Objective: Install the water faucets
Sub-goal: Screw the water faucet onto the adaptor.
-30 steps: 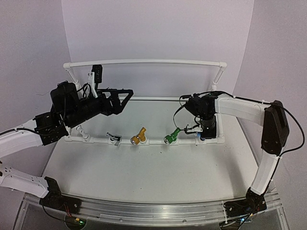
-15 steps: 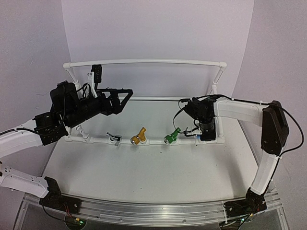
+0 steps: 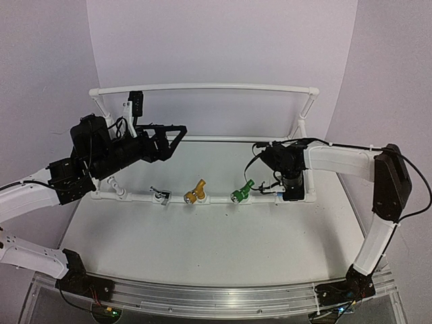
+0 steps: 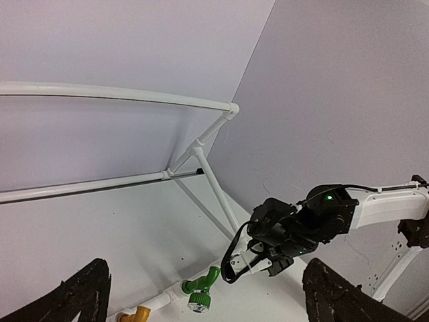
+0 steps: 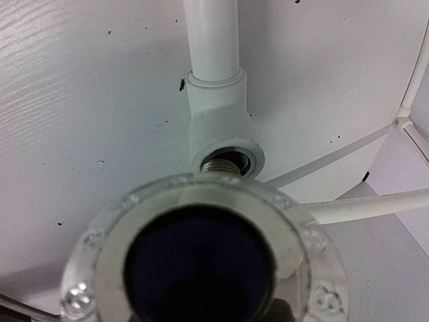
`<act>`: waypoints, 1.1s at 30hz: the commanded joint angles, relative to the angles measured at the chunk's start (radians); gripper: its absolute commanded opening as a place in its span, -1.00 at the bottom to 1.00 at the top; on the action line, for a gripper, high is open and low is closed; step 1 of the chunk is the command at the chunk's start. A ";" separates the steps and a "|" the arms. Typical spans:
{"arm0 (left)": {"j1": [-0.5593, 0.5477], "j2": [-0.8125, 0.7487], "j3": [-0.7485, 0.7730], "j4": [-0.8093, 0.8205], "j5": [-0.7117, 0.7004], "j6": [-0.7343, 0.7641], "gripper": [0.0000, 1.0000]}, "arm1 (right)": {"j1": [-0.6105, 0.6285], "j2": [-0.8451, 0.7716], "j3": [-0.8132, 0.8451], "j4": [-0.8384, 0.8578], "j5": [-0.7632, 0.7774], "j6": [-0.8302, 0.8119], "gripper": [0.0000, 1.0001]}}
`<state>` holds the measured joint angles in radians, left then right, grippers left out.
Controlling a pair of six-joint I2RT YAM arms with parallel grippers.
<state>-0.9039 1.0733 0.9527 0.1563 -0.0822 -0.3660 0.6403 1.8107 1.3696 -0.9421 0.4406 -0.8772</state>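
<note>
Our right fingers (image 3: 292,190) are clenched on the blue faucet (image 5: 201,268), holding its thread square at the mouth of the socket (image 5: 224,157) near the right end of the near rail (image 3: 135,196), probably for screwing in. The green faucet (image 3: 241,192), yellow faucet (image 3: 194,194) and silver faucet (image 3: 160,195) stand leftward along that rail. Our left fingers (image 4: 84,298) hang released, high and well apart. We judge the near counter (image 3: 202,250) the way out.

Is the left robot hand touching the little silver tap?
Apart. The top view shows a plain gap between the open left gripper and the silver faucet.
</note>
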 commanded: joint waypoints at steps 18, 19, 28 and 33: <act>0.005 -0.009 0.013 0.002 -0.009 0.013 0.99 | -0.005 -0.118 -0.126 0.134 -0.072 -0.080 -1.00; 0.005 -0.009 0.013 0.001 -0.008 0.013 0.99 | -0.005 -0.119 -0.135 0.133 -0.066 -0.085 -1.00; 0.005 -0.011 0.015 -0.003 -0.008 0.015 0.99 | -0.005 -0.118 -0.197 0.185 -0.001 -0.112 -1.00; 0.005 -0.017 0.009 -0.003 -0.013 0.016 0.99 | -0.005 -0.149 -0.149 0.202 -0.029 -0.096 -1.00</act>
<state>-0.9039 1.0733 0.9527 0.1562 -0.0822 -0.3656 0.6412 1.6931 1.1925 -0.7854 0.4028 -0.9752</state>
